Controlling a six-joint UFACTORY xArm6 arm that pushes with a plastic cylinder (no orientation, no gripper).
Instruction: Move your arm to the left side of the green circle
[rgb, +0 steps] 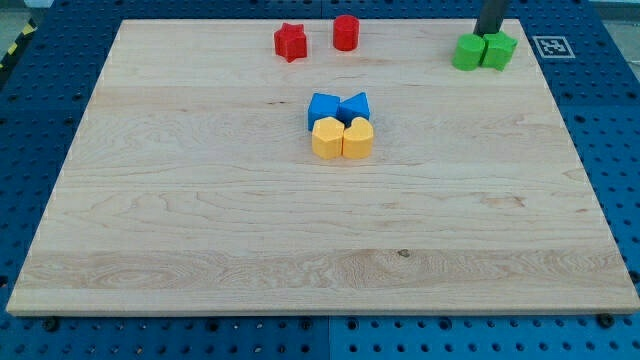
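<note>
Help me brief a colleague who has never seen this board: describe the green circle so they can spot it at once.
Start at the wooden board and go to its corner at the view's top right, where two green blocks sit touching just below my tip. The green circle is the left one of the pair, rounded, while the green block on its right has flat, angular faces.

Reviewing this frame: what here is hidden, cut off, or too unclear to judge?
- My tip: the rod's upper part is cut off by the view's top; its very end sits behind the green blocks, so contact cannot be told.
- Green circle and the green block beside it: pressed together, shapes hard to make out.
- Blue blocks: lower parts hidden by the yellow blocks.
</note>
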